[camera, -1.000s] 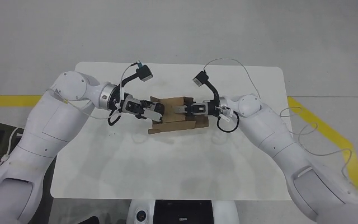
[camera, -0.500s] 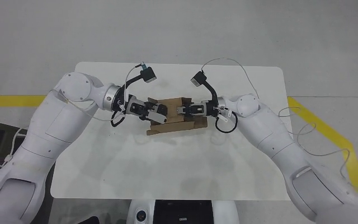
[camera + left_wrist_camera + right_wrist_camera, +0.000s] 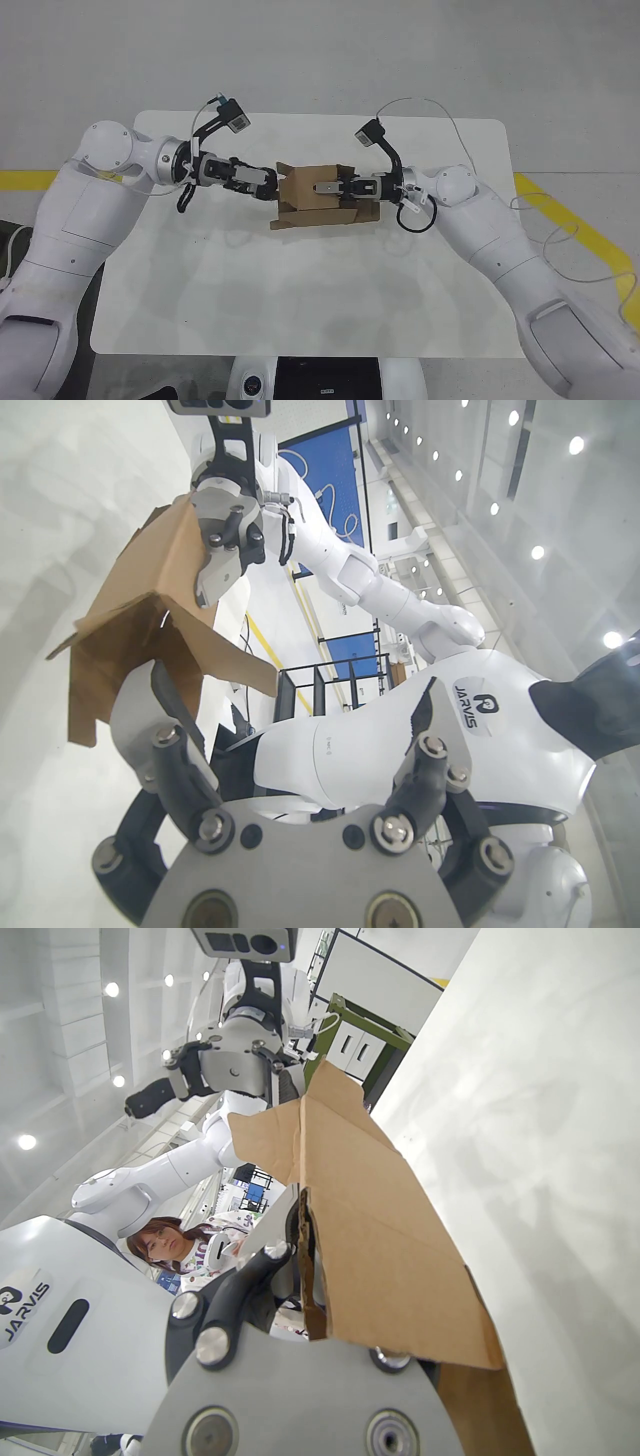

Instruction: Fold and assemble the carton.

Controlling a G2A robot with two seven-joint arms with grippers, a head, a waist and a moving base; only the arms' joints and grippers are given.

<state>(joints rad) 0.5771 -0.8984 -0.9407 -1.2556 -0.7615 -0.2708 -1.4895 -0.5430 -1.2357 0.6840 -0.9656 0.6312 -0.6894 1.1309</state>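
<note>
A brown cardboard carton (image 3: 312, 190) is held up partly opened over the middle of the white table (image 3: 200, 290), with its flaps sticking out. My right gripper (image 3: 328, 187) comes in from the right and is shut on one carton wall (image 3: 370, 1228). The left wrist view shows its finger (image 3: 212, 575) pressed on the outside of that panel. My left gripper (image 3: 266, 184) is open at the carton's left end. One of its fingers (image 3: 155, 695) is close beside a hanging flap (image 3: 125, 635), and nothing sits between its fingers.
Bare table top lies in front of and behind the carton. Thin cables (image 3: 440, 125) loop above the right forearm. A yellow floor line (image 3: 570, 225) runs past the table's right edge.
My left gripper has drawn back to the left, off the carton, and stands open. The carton has shifted slightly right with the right gripper, and its left flaps have spread.
</note>
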